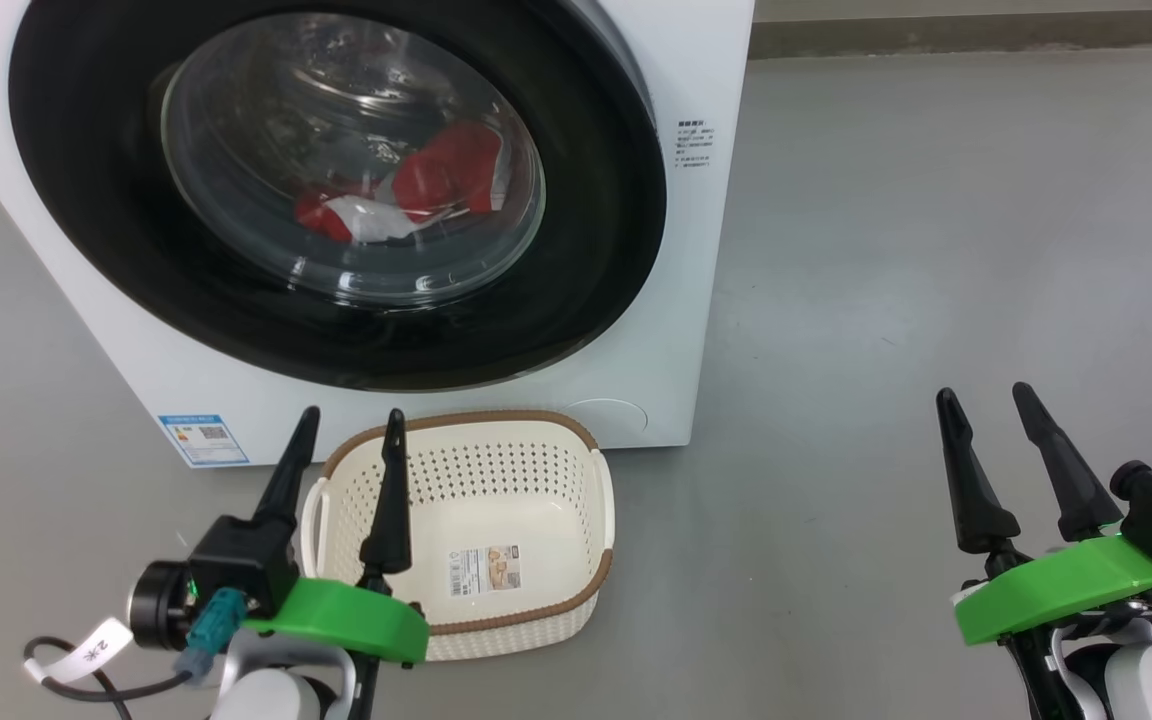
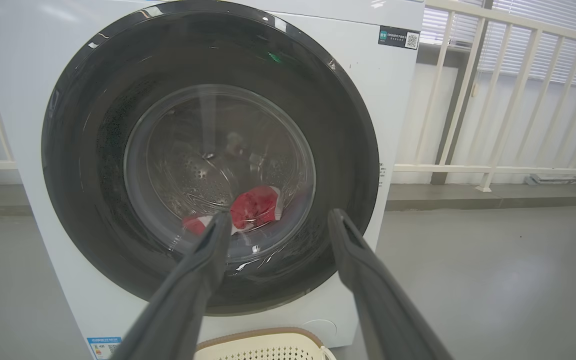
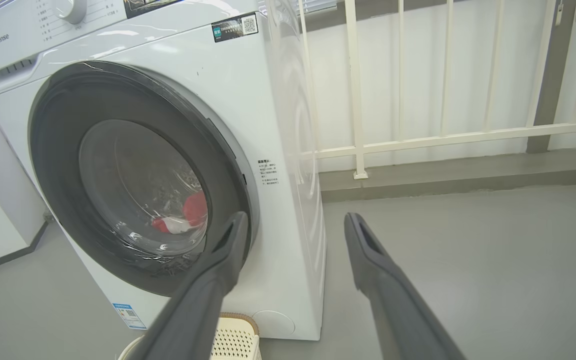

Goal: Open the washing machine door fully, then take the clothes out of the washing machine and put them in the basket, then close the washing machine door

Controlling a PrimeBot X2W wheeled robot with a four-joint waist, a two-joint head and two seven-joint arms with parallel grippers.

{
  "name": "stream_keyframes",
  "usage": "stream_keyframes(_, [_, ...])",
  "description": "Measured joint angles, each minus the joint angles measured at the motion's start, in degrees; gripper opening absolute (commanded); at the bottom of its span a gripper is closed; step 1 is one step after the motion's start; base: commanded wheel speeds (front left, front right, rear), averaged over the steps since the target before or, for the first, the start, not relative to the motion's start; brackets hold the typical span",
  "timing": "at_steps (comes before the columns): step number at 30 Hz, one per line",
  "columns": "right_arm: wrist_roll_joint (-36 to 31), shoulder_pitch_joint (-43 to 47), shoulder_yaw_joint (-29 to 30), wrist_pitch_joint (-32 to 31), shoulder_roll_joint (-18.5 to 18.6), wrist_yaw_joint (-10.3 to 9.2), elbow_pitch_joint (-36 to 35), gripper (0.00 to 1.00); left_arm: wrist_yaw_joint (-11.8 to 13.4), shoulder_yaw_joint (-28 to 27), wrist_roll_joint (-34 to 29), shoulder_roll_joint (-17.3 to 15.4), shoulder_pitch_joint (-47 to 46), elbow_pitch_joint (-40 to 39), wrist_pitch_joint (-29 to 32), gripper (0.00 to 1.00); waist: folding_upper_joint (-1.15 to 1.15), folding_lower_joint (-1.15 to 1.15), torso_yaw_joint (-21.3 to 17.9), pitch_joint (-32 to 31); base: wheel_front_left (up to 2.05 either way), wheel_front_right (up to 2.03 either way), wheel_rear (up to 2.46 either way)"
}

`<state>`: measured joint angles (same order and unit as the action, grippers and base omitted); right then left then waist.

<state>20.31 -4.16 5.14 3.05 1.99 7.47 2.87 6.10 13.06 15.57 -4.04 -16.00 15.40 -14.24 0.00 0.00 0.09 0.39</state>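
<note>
1. Facing the door, shut flush on the washer front, with every step of the task ahead.
2. Holding left jaws apart and empty, near the left end of the basket. Holding right jaws apart and empty too, over bare floor, well off to the washer's right.
3. Spotting the clothes through the glass: a red-and-white heap low in the drum, out of reach behind the shut door.
4. Reckon on a stiff, fairly heavy door with a glossy rim, likely slick under hard fingers. Avoid pinching the bulging glass. Hook the rim's outer edge instead, trying the right side first; cannot make out a clear handle.
5. Expect a latch to resist, then a free swing; pull steadily and follow the arc.
6. Treat the clothes as soft, light and limp: pinch a bunched fold near the middle, lift clear of the drum lip, mind trailing ends.
7. Count on a light, easily nudged basket, sitting on the floor just before the washer, below the door. Drop from above, no shoving.
</note>
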Motion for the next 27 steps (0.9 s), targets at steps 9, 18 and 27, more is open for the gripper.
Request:
stream_keyframes(9, [-1.3,-1.2,0.0,0.0,0.1,0.0,-0.4,1.0,0.0,0.2,-1.0,0.0,-0.8,0.2,-0.1,1.0,0.0,0.0,0.0,0.4,0.0,0.0,0.0])
stream_keyframes(18, [-1.4,-1.2,0.2,0.0,0.1,0.0,-0.4,1.0,0.0,0.1,-1.0,0.1,-0.8,0.5,-0.1,1.0,0.0,0.0,-0.2,-0.1,0.0,0.0,0.0])
stream_keyframes(27, [-2.0,-1.1,1.0,-0.3,0.1,0.0,-1.4,1.0,0.0,0.2,-1.0,0.3,-0.8,0.6,-0.1,1.0,0.0,0.0,0.2,-0.1,0.0,0.0,0.0])
